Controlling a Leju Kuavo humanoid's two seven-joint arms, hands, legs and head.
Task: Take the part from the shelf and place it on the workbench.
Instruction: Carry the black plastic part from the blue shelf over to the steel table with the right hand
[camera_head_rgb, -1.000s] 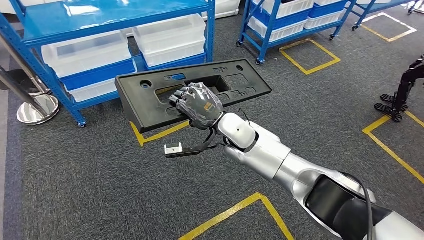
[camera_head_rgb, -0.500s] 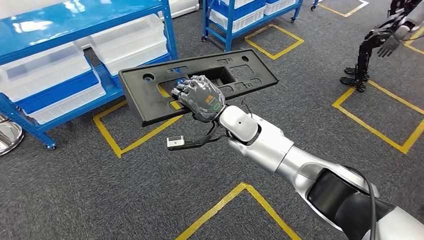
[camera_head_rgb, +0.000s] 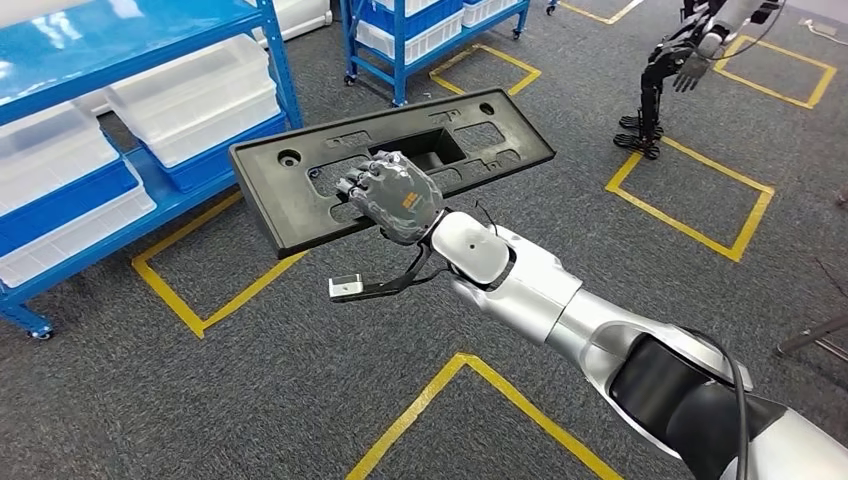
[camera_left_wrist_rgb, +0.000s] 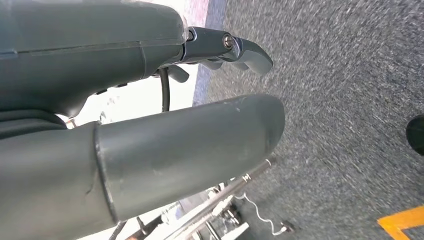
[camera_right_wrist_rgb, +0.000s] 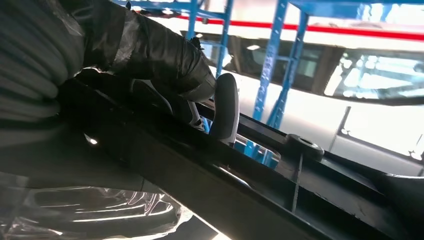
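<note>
At far left stands the blue shelf (camera_head_rgb: 150, 60), its white bins (camera_head_rgb: 190, 95) stacked on the lower tiers. The part is already off it, so the first half of my job looks done.

Just right of the shelf, the long black part (camera_head_rgb: 300, 190), a flat moulded panel with cut-outs and round holes, hangs tilted in the air above the grey carpet (camera_head_rgb: 150, 400) and its yellow floor tape (camera_head_rgb: 180, 305), clear of shelf and floor alike. My right hand (camera_head_rgb: 395, 197) grips it near the middle of its long edge, fingers (camera_head_rgb: 362, 185) curled over the top face and into a slot. From the right wrist camera, the thumb (camera_right_wrist_rgb: 224, 112) presses against the panel's ribbed underside (camera_right_wrist_rgb: 280, 185), so the hold reads as a firm clamp from both faces. My silver right arm (camera_head_rgb: 540, 295) reaches out across the picture from lower right.

My left hand (camera_left_wrist_rgb: 150, 100) hangs beside me over the carpet, holding nothing that I can see; how far its fingers are spread I cannot tell from so close.

At upper right, another robot (camera_head_rgb: 690, 60) stands on a taped square.

I see no workbench in front of me. What is left, as I judge it, is to carry the part to the bench and set it down.
</note>
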